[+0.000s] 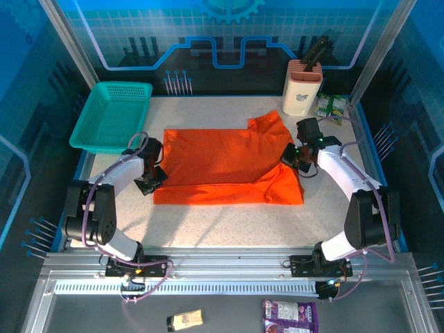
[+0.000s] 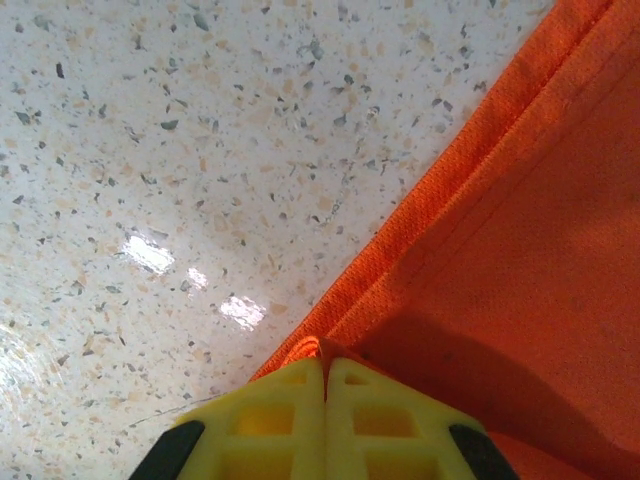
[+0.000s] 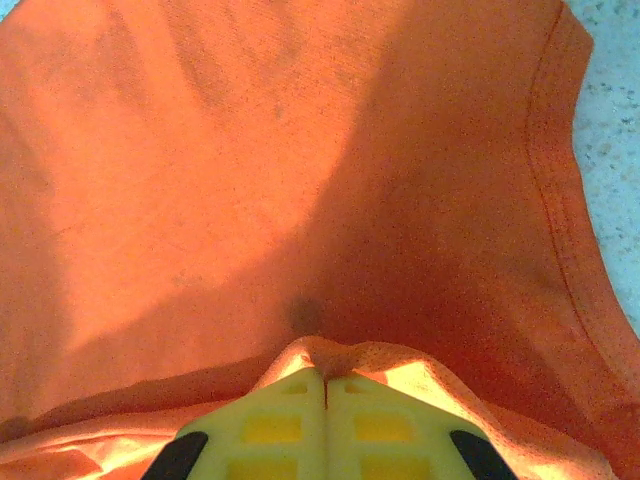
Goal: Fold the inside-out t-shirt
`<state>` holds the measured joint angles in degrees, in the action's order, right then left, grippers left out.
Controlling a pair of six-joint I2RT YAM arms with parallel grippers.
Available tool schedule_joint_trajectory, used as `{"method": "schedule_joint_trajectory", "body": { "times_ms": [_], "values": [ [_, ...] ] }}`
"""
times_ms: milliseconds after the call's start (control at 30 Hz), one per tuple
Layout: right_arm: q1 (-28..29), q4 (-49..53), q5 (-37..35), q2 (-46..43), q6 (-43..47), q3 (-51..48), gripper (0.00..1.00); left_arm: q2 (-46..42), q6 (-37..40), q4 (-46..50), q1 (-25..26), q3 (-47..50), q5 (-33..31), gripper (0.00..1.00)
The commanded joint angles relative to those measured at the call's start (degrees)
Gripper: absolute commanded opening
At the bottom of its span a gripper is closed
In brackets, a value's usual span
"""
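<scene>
The orange t-shirt lies spread on the speckled table, partly folded, one sleeve pointing to the back right. At its left edge my left gripper is shut on the hem; in the left wrist view the yellow jaws pinch a small ridge of the t-shirt with its stitched hem running diagonally. My right gripper is shut on the cloth at the right side. The right wrist view has the yellow jaws pressed together on a raised fold of the t-shirt.
A teal mesh basket stands at the back left. A white knife block and a small green packet stand at the back right. Bare table lies in front of the shirt. Glass walls enclose the sides.
</scene>
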<state>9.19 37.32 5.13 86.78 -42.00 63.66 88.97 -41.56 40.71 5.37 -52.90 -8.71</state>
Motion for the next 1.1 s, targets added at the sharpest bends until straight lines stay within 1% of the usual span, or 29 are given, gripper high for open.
{"method": "schedule_joint_trajectory", "body": {
  "times_ms": [0, 133, 267, 367, 567, 700, 833, 900, 967, 1000, 1067],
  "values": [
    [-1.25, -1.31, 1.64, 2.76, 2.36, 2.03, 0.0, 1.42, 1.28, -0.36, -0.8, -1.5, -1.43, 0.0],
    [-1.35, -2.09, 2.26, 5.42, 3.23, 2.83, 0.0, 2.13, 1.24, -0.65, -0.8, -1.94, -1.3, 0.01],
    [-1.7, -2.42, 1.86, 6.51, 3.59, 2.87, 0.0, 2.6, 1.3, -0.94, -0.8, -2.27, -1.65, 0.05],
    [-1.96, -2.41, 1.39, 6.26, 3.66, 2.63, 0.0, 3.2, 1.66, -1.0, -0.8, -2.92, -1.4, 0.07],
    [-2.55, -2.24, 1.03, 4.72, 3.82, 1.66, 0.0, 1.41, 2.0, -0.63, -0.79, -3.93, -1.55, 0.05],
    [-2.86, -2.25, 0.98, 4.27, 3.78, 1.21, 0.0, 2.52, 2.4, 0.22, -0.79, -4.83, -1.92, 0.08],
    [-3.04, -2.16, 0.79, 3.79, 3.68, 1.12, 0.0, 2.25, 2.8, -0.49, -0.79, -4.64, -1.43, 0.08],
    [-3.02, -2.16, 0.4, 3.34, 3.61, 1.03, 0.0, 0.43, 2.74, -2.26, -0.79, -3.72, -1.13, 0.12],
    [-3.03, -2.47, -0.13, 2.99, 3.45, 0.78, 0.0, -0.64, 2.79, -2.23, -0.78, -3.91, -1.57, 0.18],
    [-3.03, -2.5, -0.24, 2.95, 3.42, 0.77, 0.01, -0.88, 2.97, -2.0, -0.8, -4.32, -1.72, 0.23],
    [-2.99, -2.17, -0.67, 2.96, 3.27, 1.09, 0.13, -1.6, 3.15, -1.14, -0.71, -5.16, -1.8, 0.27]
  ]
}}
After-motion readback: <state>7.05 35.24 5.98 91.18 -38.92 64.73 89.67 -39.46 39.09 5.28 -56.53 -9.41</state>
